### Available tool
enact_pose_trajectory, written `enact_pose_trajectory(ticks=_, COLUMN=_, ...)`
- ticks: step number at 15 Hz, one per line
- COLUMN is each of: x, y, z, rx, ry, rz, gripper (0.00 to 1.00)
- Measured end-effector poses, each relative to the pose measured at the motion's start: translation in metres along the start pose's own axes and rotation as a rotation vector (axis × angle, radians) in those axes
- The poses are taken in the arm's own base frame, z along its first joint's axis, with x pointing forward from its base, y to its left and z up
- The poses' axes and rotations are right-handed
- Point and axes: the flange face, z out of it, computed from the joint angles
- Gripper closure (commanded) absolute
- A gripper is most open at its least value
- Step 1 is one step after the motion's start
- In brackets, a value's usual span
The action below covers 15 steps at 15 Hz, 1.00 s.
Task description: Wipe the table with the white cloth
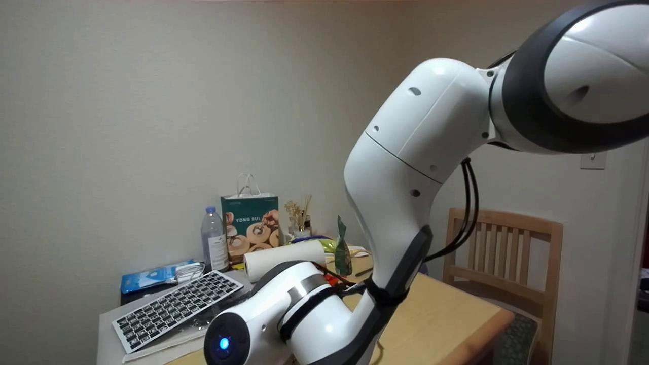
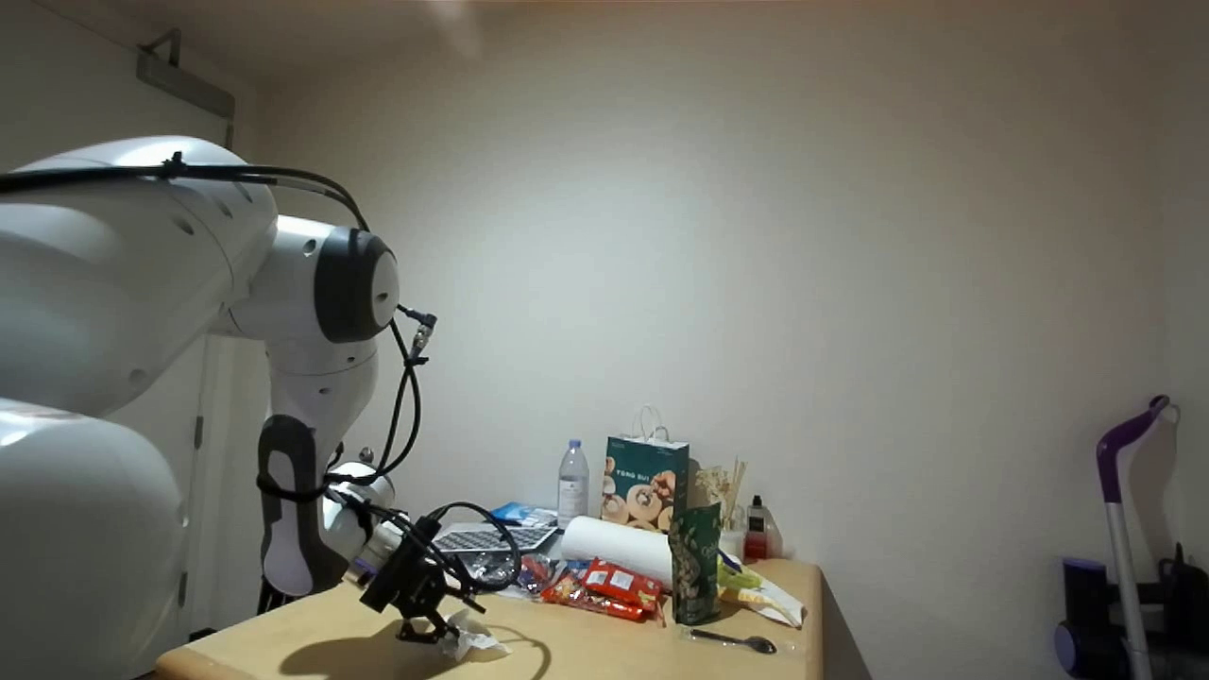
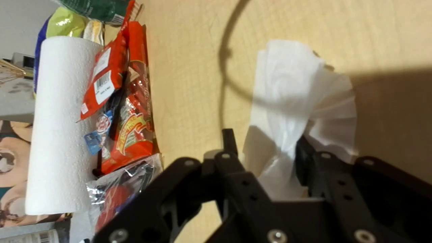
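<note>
The white cloth [image 3: 290,81] lies crumpled on the light wooden table [image 3: 189,84] in the wrist view. It also shows at the gripper's tips in an exterior view [image 2: 475,638]. My gripper [image 3: 266,145] is low over the table, its fingers apart. The cloth's pinched middle lies between the fingers, close to or touching the right finger, with a gap to the left one. In an exterior view, the gripper [image 2: 430,631] is tilted down close to the tabletop. In an exterior view [image 1: 431,314] the table shows, but the arm hides the gripper and cloth.
Red snack packets [image 3: 131,111], a paper towel roll [image 3: 60,128] and a green pouch [image 2: 696,567] stand or lie along the back. A black spoon [image 2: 737,642] lies near the pouch. A keyboard [image 1: 177,309], bottle [image 1: 215,243] and paper bag [image 1: 251,228] are behind. Small dark specks [image 3: 327,66] touch the cloth's edge.
</note>
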Motion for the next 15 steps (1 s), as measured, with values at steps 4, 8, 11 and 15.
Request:
enact_pose_trajectory(ticks=4, x=-0.011, y=0.009, z=-0.009, rx=-0.058, ry=0.035, rz=0.150, gripper=0.02)
enact_pose_trajectory(ticks=8, x=-0.031, y=0.023, z=-0.025, rx=-0.087, ry=0.064, rz=0.311, gripper=0.00)
enact_pose_trajectory(ticks=11, x=-0.046, y=0.031, z=-0.033, rx=-0.086, ry=0.049, rz=0.372, gripper=0.00)
enact_pose_trajectory(ticks=15, x=-0.062, y=0.038, z=-0.027, rx=-0.035, ry=0.047, rz=0.353, gripper=0.00)
